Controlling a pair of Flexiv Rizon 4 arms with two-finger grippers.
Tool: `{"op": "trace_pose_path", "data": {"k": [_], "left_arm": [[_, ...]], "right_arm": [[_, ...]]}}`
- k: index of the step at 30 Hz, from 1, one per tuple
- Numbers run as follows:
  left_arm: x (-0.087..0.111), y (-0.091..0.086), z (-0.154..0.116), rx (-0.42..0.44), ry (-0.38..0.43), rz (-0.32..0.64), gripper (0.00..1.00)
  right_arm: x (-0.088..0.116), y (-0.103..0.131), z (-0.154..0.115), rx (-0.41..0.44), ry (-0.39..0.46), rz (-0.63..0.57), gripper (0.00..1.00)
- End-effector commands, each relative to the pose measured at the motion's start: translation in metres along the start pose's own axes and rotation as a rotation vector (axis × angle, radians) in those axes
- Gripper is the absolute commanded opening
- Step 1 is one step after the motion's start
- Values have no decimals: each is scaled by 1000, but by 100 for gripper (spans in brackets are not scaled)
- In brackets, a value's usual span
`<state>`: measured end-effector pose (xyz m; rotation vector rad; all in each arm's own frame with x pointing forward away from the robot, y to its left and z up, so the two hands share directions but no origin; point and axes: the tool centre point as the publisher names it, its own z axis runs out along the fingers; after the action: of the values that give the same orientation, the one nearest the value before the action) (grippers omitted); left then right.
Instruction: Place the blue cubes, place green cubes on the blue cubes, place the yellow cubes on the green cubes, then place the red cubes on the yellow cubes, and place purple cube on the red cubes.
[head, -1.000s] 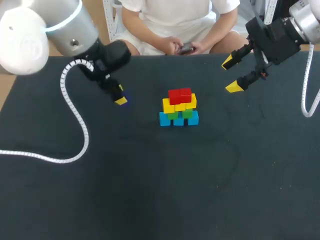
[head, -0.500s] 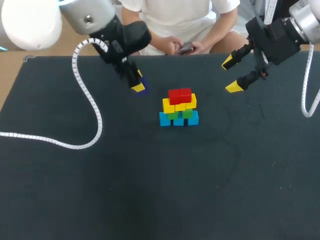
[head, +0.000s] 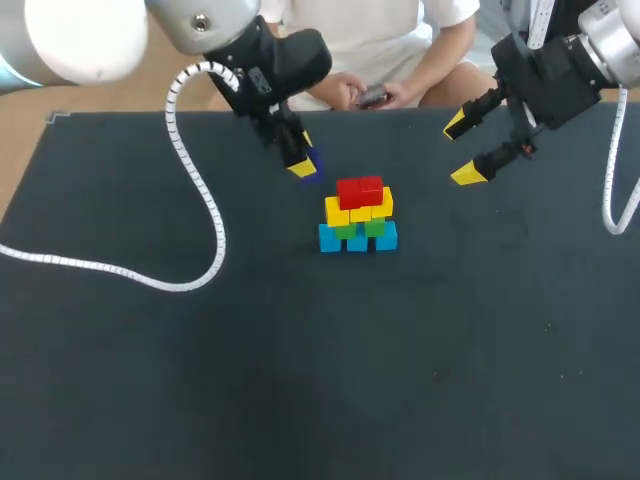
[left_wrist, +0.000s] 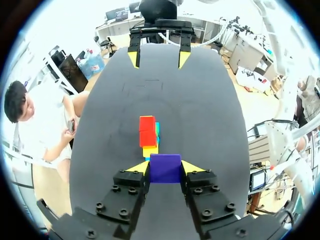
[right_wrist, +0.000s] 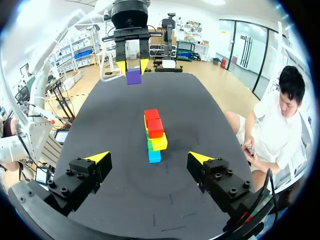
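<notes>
Now the left end effector (left_wrist: 165, 167) pinches the purple cube (right_wrist: 133, 76) by two flat sides; it looks light and hard; the right end effector (head: 461, 149) gapes wide.

Silver-white arms (head: 200, 20) w/ blk wrists (head: 290, 60), coiled white cables (head: 609, 190), yellow-tipped screwed blk fingers (left_wrist: 125, 195).

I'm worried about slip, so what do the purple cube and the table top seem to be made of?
The purple cube looks like painted wood or hard plastic: flat even faces, crisp edges, little shine. The table top looks like a dark matte mat, perhaps cloth or rubber: no glare, faint scuff marks. Neither is certain.
</notes>
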<state>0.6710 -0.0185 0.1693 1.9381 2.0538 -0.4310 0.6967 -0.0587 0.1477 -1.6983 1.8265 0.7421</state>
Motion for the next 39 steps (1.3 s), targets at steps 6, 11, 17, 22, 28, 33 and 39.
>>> {"op": "trace_pose_path", "data": {"k": [6, 11, 17, 22, 28, 33, 39], "left_arm": [[5, 2, 4, 2, -16, 4, 0], [5, 2, 4, 2, -16, 4, 0], [5, 2, 4, 2, -16, 4, 0], [-8, -7, 16, -2, -1, -6, 0], [-23, -17, 26, 16, 3, -22, 0], [-36, -21, 22, 18, 40, -48, 0], [-47, -24, 25, 32, 54, -68, 0]], "right_arm": [[0, 0, 0, 0, -2, -1, 100], [0, 0, 0, 0, -2, -1, 100], [0, 0, 0, 0, -2, -1, 100], [0, 0, 0, 0, -2, -1, 100], [0, 0, 0, 0, -2, -1, 100], [0, 0, 0, 0, -2, -1, 100], [0, 0, 0, 0, -2, -1, 100]]}}
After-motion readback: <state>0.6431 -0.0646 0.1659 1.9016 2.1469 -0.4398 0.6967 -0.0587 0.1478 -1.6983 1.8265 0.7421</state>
